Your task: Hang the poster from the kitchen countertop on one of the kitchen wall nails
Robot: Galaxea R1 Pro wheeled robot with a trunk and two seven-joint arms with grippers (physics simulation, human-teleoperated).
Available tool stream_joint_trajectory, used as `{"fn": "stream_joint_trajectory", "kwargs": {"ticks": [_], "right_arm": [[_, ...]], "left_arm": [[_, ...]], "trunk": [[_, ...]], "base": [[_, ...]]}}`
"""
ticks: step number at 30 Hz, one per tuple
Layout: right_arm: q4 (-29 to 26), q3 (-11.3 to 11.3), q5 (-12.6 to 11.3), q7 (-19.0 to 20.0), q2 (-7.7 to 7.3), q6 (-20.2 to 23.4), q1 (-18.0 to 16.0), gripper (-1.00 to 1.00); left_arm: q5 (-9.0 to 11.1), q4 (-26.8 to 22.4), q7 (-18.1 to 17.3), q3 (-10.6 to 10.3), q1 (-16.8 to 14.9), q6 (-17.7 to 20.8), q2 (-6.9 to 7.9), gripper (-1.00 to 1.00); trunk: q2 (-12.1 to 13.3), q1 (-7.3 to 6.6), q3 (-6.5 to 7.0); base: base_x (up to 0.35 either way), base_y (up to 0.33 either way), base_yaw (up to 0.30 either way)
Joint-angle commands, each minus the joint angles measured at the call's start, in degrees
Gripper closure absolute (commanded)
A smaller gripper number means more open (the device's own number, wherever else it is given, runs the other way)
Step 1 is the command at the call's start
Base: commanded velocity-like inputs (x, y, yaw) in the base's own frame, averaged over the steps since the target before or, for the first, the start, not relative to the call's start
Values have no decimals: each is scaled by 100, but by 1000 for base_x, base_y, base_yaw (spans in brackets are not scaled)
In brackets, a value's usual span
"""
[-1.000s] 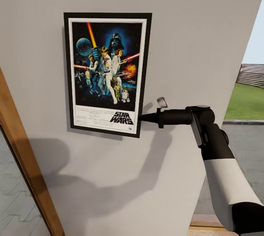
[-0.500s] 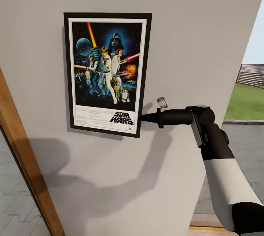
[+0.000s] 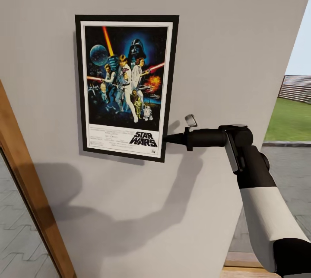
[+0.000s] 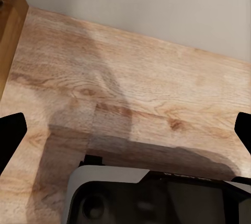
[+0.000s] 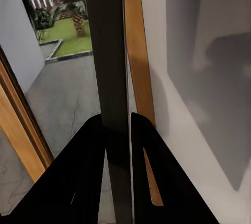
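In the head view, the tall black-framed Star Wars poster [image 3: 125, 87] is held in front of the plain pale grey wall [image 3: 224, 31], while the right tool [image 3: 166, 139] is pinching its lower right edge.

In the left wrist view, the left tool [image 4: 125, 130] is hanging spread wide over the light wooden floor [image 4: 136, 93].

In the right wrist view, the two black fingers [image 5: 86, 177] are clamping the dark frame edge-on beside the wall.

We cannot see any nail behind the tall black-framed Star Wars poster [image 3: 126, 87] — its back and the wall there are hidden. The small print beside the title is too fine to read. The left tool's black fingertips [image 4: 11, 138] are cut off by the frame's edges.
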Motion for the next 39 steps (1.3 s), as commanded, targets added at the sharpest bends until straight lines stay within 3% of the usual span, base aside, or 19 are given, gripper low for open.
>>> {"fn": "stream_joint_trajectory", "kwargs": {"ticks": [1, 39], "right_arm": [[-1, 5, -5, 14, -4, 67, -2, 100], [-1, 6, -5, 13, -4, 68, -2, 100]], "left_arm": [[-1, -7, -53, 44, 2, 0, -8, -100], [-1, -28, -61, 69, 2, 0, -25, -100]], "trunk": [[-3, 2, -1], [-3, 2, -1]], "base": [[0, 0, 0], [29, 0, 0]]}}
